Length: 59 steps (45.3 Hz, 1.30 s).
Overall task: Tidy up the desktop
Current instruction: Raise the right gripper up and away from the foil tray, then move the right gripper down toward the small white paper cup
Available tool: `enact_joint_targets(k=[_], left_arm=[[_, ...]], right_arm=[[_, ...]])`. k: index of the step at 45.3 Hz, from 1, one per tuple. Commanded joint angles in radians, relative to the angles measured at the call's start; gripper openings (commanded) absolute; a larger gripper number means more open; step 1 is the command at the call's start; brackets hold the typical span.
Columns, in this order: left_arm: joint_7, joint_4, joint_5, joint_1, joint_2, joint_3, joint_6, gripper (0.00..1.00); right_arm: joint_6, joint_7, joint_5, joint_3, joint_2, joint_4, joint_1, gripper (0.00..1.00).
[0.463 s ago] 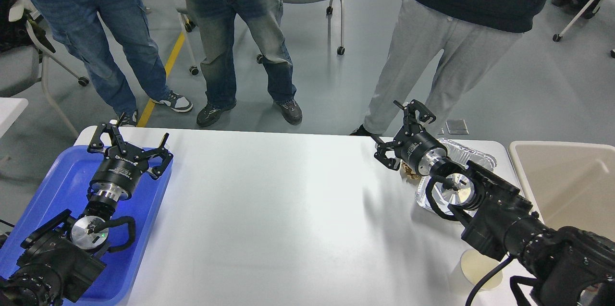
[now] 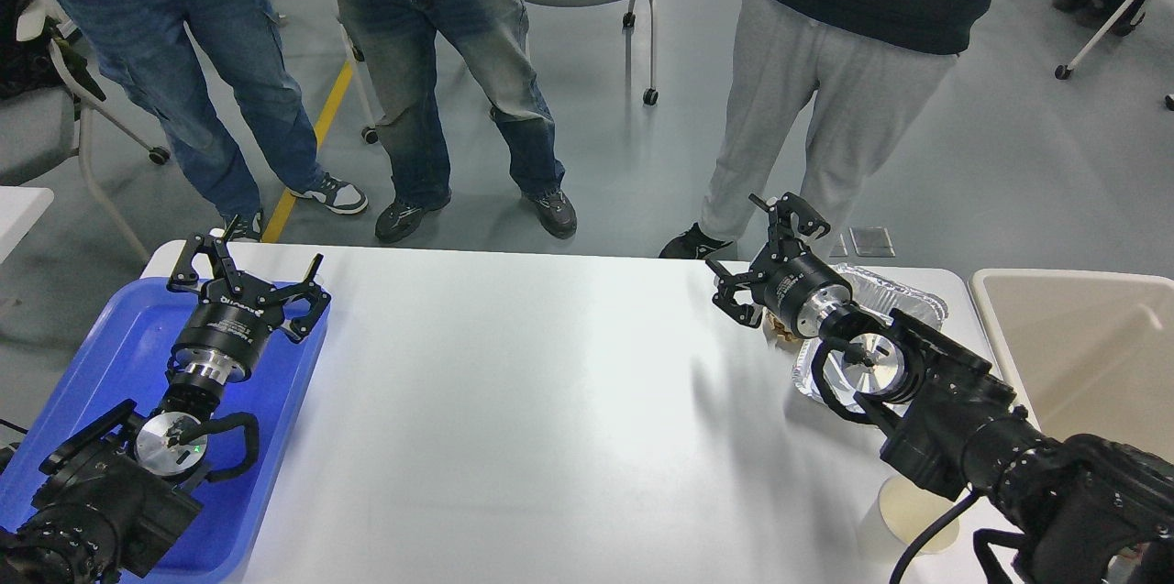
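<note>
Tray (image 2: pixel 110 336) at the left end of the bench (image 2: pixel 550 419); foil container (image 2: pixel 894 300) at the far right, bin (image 2: pixel 1082 346) beside it off the bench edge; cup (image 2: pixel 917 511) near right. Three people stand behind the bench.

One desktop (image 2: pixel 550 401) carries one blue tray (image 2: pixel 110 336), one foil container (image 2: pixel 903 300) and one paper cup (image 2: pixel 917 511); one beige bin (image 2: pixel 1082 346) alongside.
</note>
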Motion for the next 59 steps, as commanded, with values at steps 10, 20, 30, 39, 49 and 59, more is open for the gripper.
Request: enact_joint_targets(k=[10, 20, 30, 39, 49, 59], left_arm=[[0.000, 0.000, 0.000, 0.000, 0.000, 0.000, 0.000, 1.00], [0.000, 0.000, 0.000, 0.000, 0.000, 0.000, 0.000, 1.00], [0.000, 0.000, 0.000, 0.000, 0.000, 0.000, 0.000, 1.00], [0.000, 0.000, 0.000, 0.000, 0.000, 0.000, 0.000, 1.00], [0.000, 0.000, 0.000, 0.000, 0.000, 0.000, 0.000, 1.00], [0.000, -0.002, 0.000, 0.000, 0.000, 0.000, 0.000, 1.00]], right_arm=[[0.003, -0.009, -0.006, -0.006, -0.046, 0.007, 0.007, 1.00], [0.003, -0.012, -0.024, -0.098, -0.225, 0.096, 0.007, 1.00], [0.003, -0.012, -0.031, -0.156, -0.483, 0.355, 0.010, 1.00], [0.005, -0.012, -0.126, -0.186, -0.690, 0.546, 0.013, 1.00], [0.056, -0.011, -0.313, -0.225, -0.913, 0.730, 0.001, 1.00], [0.088, -0.009, -0.504, -0.308, -1.115, 0.967, 0.016, 1.00]])
